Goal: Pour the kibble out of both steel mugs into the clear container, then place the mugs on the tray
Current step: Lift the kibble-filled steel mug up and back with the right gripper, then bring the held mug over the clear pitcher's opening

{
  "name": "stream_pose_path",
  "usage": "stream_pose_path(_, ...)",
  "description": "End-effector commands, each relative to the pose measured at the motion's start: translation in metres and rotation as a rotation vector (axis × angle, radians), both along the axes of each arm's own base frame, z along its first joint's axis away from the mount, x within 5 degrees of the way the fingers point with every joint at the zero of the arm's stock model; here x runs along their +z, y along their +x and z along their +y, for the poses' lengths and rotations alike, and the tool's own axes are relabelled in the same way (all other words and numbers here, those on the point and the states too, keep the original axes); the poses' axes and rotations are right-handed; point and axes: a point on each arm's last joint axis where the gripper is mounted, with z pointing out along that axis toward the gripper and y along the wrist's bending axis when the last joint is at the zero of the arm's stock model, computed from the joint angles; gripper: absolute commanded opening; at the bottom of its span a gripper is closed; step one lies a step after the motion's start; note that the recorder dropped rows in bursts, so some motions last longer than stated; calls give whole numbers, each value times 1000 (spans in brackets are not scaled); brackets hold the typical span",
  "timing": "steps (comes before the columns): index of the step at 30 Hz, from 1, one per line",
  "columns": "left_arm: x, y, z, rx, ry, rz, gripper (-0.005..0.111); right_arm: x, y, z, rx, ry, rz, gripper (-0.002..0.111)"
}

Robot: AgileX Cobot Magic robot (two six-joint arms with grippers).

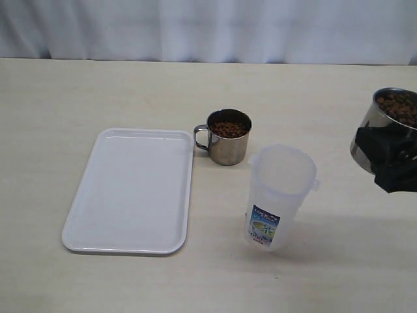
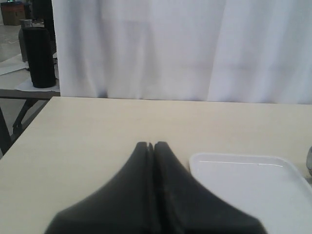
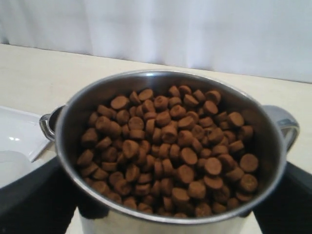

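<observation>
One steel mug (image 1: pixel 229 138) full of kibble (image 1: pixel 228 129) stands on the table just right of the white tray (image 1: pixel 130 189), its handle toward the tray. The clear container (image 1: pixel 280 195) stands upright in front of that mug, and I see no kibble inside it. At the right edge, my right gripper (image 1: pixel 391 156) is shut on the second steel mug (image 1: pixel 373 120), held above the table to the right of the container. That mug (image 3: pixel 122 222) is brimful of kibble (image 3: pixel 165 146) and sits level, with the right gripper (image 3: pixel 165 217) clamped around it. My left gripper (image 2: pixel 152 145) is shut and empty, well above the table beside the tray (image 2: pixel 253 190).
A white curtain (image 1: pixel 208 26) hangs behind the table's far edge. A black cylinder (image 2: pixel 39 56) stands on another table off to the side. The left arm is outside the exterior view.
</observation>
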Motion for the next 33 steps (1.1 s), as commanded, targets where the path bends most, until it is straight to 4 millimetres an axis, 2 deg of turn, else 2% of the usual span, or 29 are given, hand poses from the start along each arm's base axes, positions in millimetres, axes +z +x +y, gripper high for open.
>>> stream_pose_path(1, 0, 0, 0, 2, 3, -5, 0, 6, 2, -2, -23, 4, -31, 5)
stream_pose_path(12, 0, 0, 0, 2, 3, -5, 0, 9, 4, -6, -58, -16, -63, 5)
stream_pose_path(15, 0, 0, 0, 2, 3, -5, 0, 7, 4, -7, -55, -83, -63, 5)
stream_pose_path(17, 0, 0, 0, 2, 3, -5, 0, 11, 7, -13, -104, -132, -24, 5)
stream_pose_path(19, 0, 0, 0, 2, 3, -5, 0, 26, 13, -17, -161, -159, -13, 5)
stream_pose_path(24, 0, 0, 0, 2, 3, -5, 0, 41, 17, -21, -186, -239, -34, 5)
stream_pose_path(29, 0, 0, 0, 2, 3, -5, 0, 46, 20, -18, -141, -273, -89, 5)
stream_pose_path(33, 0, 0, 0, 2, 3, -5, 0, 43, 25, -13, -103, -274, -94, 5)
